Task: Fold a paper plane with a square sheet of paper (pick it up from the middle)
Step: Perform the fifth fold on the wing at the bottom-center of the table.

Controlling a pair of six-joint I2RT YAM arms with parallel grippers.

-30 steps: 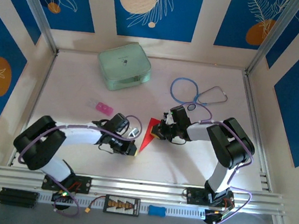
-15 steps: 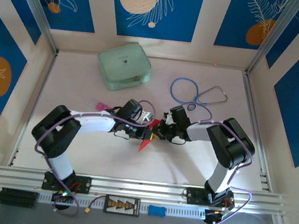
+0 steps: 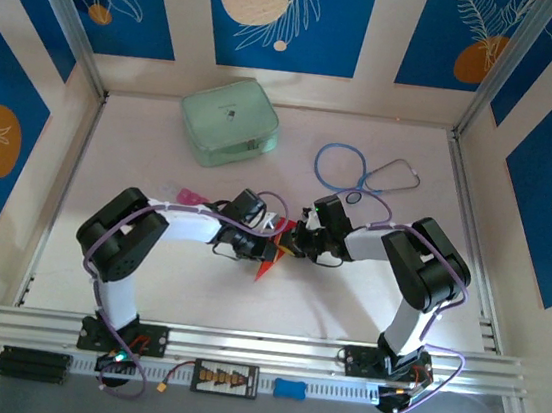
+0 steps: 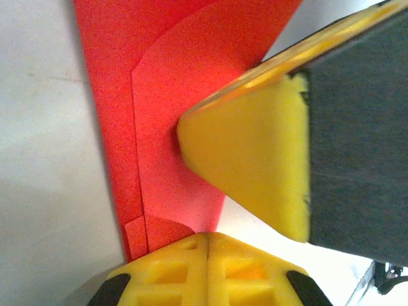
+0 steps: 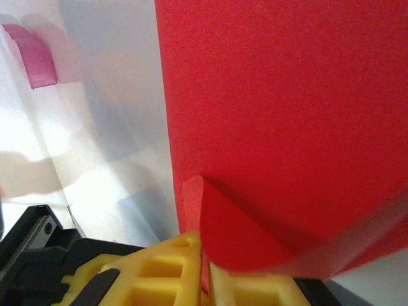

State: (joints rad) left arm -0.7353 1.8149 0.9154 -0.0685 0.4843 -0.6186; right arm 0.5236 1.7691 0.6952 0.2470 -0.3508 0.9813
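Paper plane (image 3: pixel 267 264), one, red, two pincers clamped on it, left pincer (image 4: pixel 207 241), right pincer (image 5: pixel 205 256), one green case (image 3: pixel 229 120) behind

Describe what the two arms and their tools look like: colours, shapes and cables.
The left arm and right arm both have smooth white links joined by bulky black joints, with a thin purple cable looping along each. The left tool and right tool have bright yellow plastic fingers moulded with hollow pockets, set on black mounts.
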